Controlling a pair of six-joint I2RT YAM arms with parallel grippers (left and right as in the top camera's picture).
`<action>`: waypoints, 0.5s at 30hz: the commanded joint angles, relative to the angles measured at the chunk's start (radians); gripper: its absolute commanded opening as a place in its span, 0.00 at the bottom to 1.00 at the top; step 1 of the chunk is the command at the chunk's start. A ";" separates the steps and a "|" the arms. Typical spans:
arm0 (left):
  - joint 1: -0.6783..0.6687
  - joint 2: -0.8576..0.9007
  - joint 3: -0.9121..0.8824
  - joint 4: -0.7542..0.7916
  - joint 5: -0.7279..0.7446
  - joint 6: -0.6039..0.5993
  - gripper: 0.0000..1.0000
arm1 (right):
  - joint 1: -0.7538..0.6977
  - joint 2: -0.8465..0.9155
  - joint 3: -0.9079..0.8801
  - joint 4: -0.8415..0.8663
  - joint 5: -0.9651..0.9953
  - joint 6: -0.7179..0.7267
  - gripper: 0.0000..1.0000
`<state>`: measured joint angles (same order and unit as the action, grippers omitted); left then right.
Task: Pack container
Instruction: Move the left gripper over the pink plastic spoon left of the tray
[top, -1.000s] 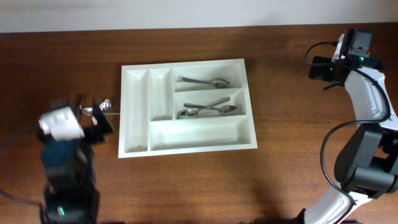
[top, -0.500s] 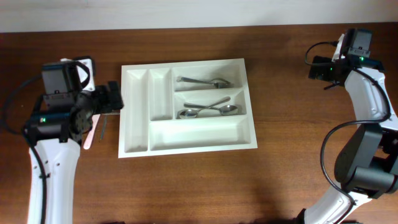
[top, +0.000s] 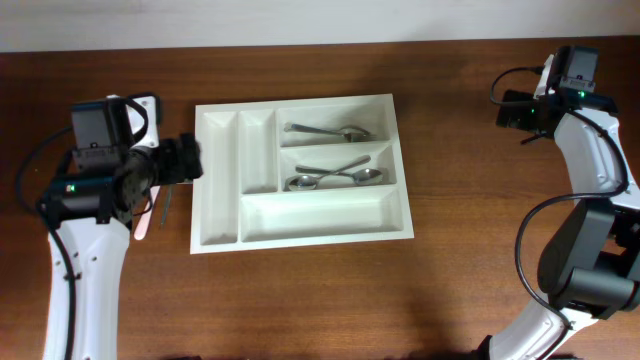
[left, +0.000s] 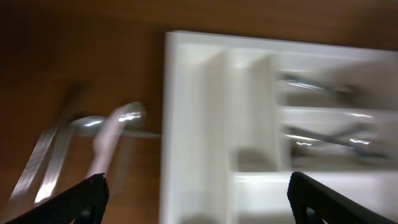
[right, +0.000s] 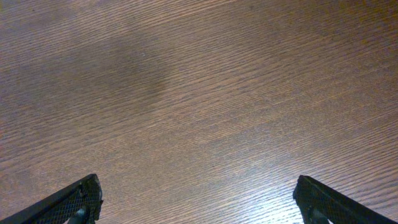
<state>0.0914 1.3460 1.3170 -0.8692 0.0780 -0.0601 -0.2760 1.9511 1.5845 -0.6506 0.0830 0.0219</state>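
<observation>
The container (top: 300, 103) is a white compartment tray in the middle of the table. One spoon (top: 330, 130) lies in its upper right compartment and two spoons (top: 335, 177) in the compartment below. My left gripper (top: 185, 160) hovers open at the tray's left edge. In the blurred left wrist view its jaws (left: 199, 202) stand wide over the tray's rim (left: 180, 124), with nothing between them. A loose spoon (left: 102, 122) and a pink-handled utensil (left: 106, 146) lie on the wood just left of the rim. My right gripper (right: 199, 199) is open over bare table at the far right (top: 510, 108).
More metal cutlery (left: 46, 168) lies left of the loose spoon. The pink handle (top: 143, 222) pokes out from under the left arm. The tray's long front compartment (top: 315, 213) and two narrow left compartments (top: 218, 175) hold nothing.
The left arm turned and dropped a little beside the tray's left edge, edging slightly right. The right arm has not moved.
</observation>
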 joint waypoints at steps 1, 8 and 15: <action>0.012 0.054 0.022 -0.007 -0.321 0.008 0.98 | 0.000 0.003 0.016 -0.001 0.015 0.000 0.99; 0.087 0.209 0.022 -0.008 -0.467 0.058 1.00 | 0.001 0.003 0.016 -0.001 0.015 0.000 0.99; 0.127 0.336 0.022 -0.087 -0.465 0.103 0.99 | 0.001 0.003 0.016 -0.001 0.015 0.000 0.99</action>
<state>0.2035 1.6550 1.3205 -0.9363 -0.3546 0.0086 -0.2760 1.9511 1.5845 -0.6510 0.0830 0.0219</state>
